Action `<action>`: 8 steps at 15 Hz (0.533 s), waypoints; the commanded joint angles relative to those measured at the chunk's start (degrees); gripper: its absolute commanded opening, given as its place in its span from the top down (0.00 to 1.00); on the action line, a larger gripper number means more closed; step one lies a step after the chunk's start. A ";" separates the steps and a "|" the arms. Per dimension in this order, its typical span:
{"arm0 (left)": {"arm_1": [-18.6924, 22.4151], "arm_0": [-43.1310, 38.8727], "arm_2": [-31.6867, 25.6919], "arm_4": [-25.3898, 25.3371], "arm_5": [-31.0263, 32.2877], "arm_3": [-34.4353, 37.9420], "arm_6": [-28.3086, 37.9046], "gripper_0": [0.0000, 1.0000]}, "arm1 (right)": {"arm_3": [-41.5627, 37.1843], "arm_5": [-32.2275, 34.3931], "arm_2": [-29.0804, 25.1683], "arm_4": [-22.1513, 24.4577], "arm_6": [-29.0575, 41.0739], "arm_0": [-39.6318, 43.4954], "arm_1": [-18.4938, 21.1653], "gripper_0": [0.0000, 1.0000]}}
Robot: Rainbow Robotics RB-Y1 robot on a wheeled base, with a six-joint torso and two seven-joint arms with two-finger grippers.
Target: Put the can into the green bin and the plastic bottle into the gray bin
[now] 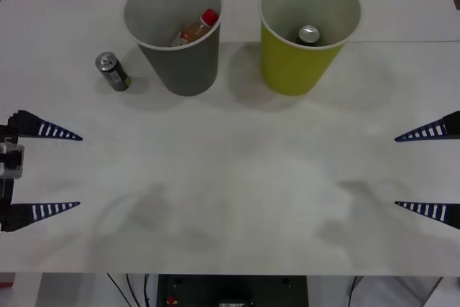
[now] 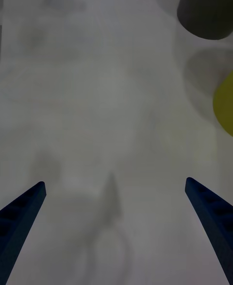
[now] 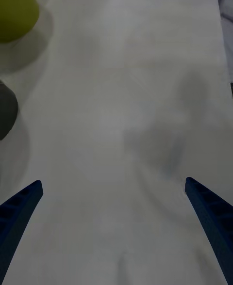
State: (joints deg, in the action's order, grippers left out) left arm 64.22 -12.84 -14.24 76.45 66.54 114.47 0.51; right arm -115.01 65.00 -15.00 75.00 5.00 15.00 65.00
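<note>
The can, dark with a green band and a silver top, stands upright on the table just left of the gray bin. Inside that gray bin rests the plastic bottle, red cap up. The green bin stands to the right of it and holds an all-dark, silver-topped can. My left gripper hovers open at the left edge with nothing in it. My right gripper is open at the right edge, also with nothing in it. Both are well short of the bins.
The white table stretches wide between the two grippers. In the right wrist view the gray bin and the green bin sit far off; the left wrist view shows the green bin and the gray bin.
</note>
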 commanded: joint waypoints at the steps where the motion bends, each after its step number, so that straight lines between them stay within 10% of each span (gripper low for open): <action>1: -0.50 0.09 0.00 0.02 -2.47 0.23 7.49 0.00 | 0.01 0.00 0.00 0.00 0.00 0.00 0.00 0.00; 8: -2.26 -8.52 0.88 13.64 -24.35 12.36 37.20 0.00 | 0.01 0.00 0.00 0.00 0.00 0.00 0.00 0.00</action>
State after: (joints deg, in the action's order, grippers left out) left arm 61.90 -19.98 -13.86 87.76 45.22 125.21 33.93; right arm -115.01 65.00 -15.00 75.00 5.00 15.00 65.00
